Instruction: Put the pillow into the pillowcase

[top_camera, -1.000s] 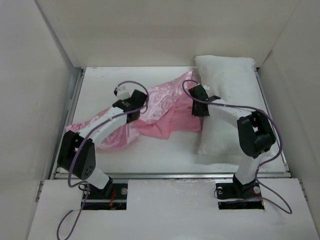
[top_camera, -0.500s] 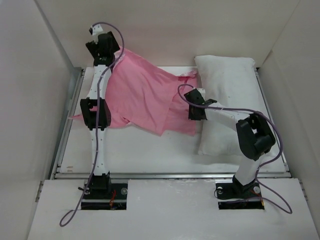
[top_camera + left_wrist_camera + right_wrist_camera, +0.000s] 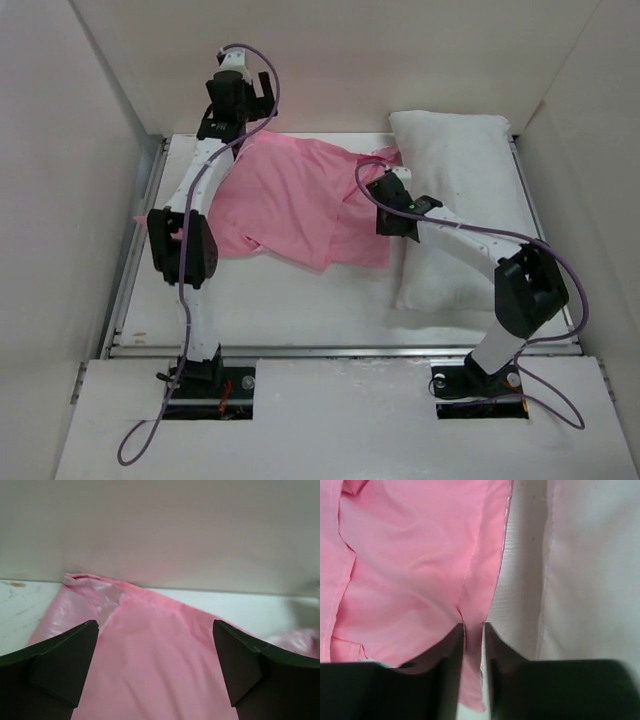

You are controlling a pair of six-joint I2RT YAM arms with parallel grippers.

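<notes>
The pink pillowcase (image 3: pixel 285 200) lies spread over the far left of the desk (image 3: pixel 300 305). Its right edge meets the white pillow (image 3: pixel 460 180), which lies along the right side. The right tool (image 3: pixel 474 628) is opening around that pink edge, just beside the pillow. The left tool (image 3: pixel 155 630) hangs released, fingers wide, above the cloth's far corner.

Jaws nearly closed, opening around pillowcase (image 3: pixel 410 570) edge fold — pillow (image 3: pixel 590 570) just beside, to right.
</notes>
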